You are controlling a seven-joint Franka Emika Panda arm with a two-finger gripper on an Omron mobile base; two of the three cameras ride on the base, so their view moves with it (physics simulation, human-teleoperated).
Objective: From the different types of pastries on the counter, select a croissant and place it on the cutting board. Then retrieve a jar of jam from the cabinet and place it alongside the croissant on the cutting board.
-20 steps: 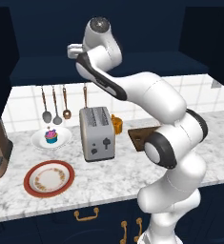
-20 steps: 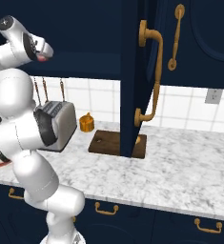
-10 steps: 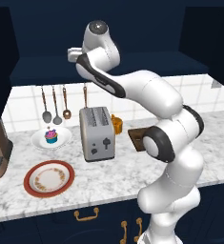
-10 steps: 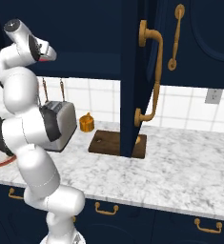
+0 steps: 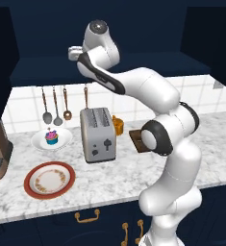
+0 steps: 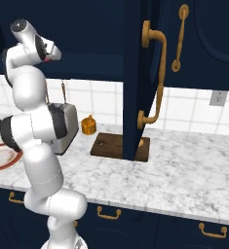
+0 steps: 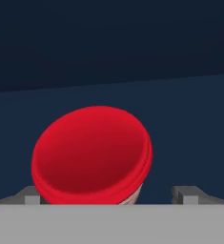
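Reaching high into the cabinet (image 5: 109, 72), the arm sets its gripper (image 7: 111, 193) over the jar of jam (image 7: 92, 152) on the far shelf. The fingertips (image 7: 187, 194) stand wide, one either side of the red lid. Best to settle lower, centred, before squeezing.

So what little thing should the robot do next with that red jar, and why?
Probably close the fingers. In the hand view the jar of jam, seen lid-on, sits between the two finger tips, and there is a clear gap on one side, so the gripper looks open and not yet holding it. It must grip before lifting the jar out of the cabinet.
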